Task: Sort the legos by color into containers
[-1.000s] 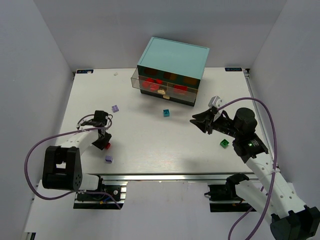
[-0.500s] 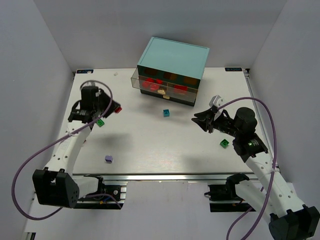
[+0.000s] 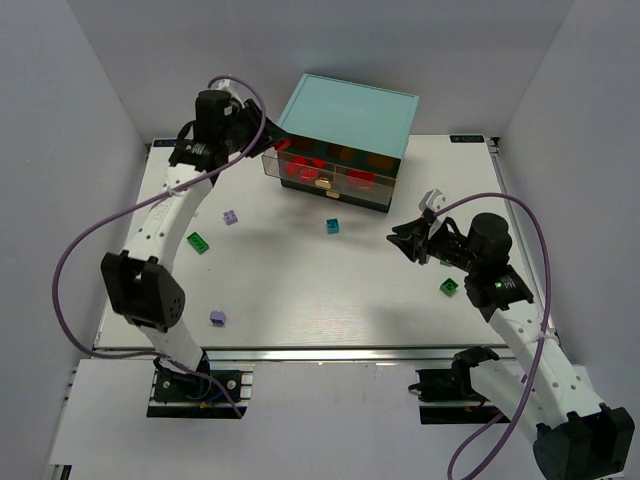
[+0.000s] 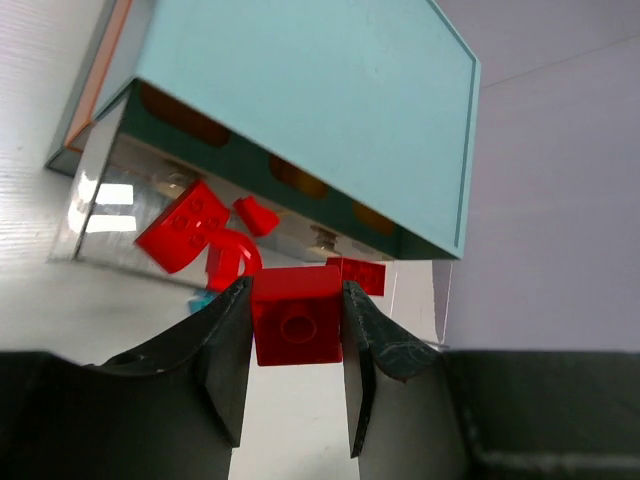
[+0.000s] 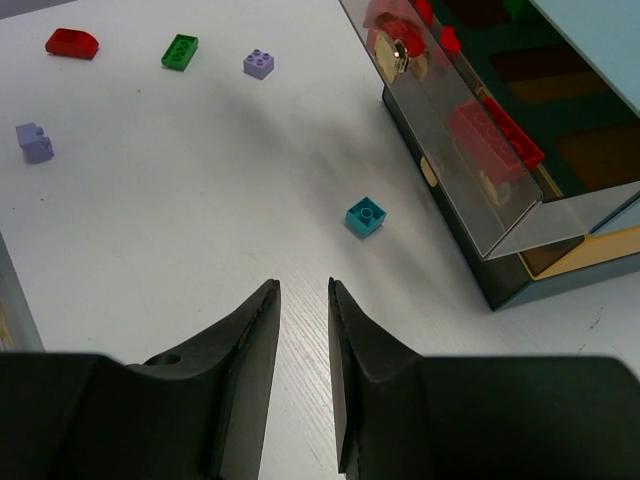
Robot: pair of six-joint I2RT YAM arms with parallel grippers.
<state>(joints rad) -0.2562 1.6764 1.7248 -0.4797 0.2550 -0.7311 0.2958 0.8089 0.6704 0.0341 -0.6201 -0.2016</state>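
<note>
My left gripper [image 3: 277, 146] is shut on a red lego [image 4: 297, 315] and hangs over the left end of an open clear drawer [image 3: 271, 162] of the light-teal cabinet [image 3: 350, 115]. Several red legos [image 4: 182, 228] lie in that drawer. My right gripper [image 5: 303, 287] stands open above the bare table, nothing between its fingers, short of a teal lego [image 5: 365, 216]. Loose on the table are a green lego [image 3: 199, 242], two lavender legos [image 3: 231, 216] [image 3: 216, 318] and another green one [image 3: 449, 287] beside the right arm.
The cabinet stands at the table's back middle, its open drawer [image 5: 515, 215] jutting forward. White walls close the table on three sides. The right wrist view also shows a red lego [image 5: 72, 42] far off beside the green one [image 5: 180, 51].
The left arm swung from the near left of the table up to the cabinet, carrying the red lego to the open drawer. The right arm has stayed put.
</note>
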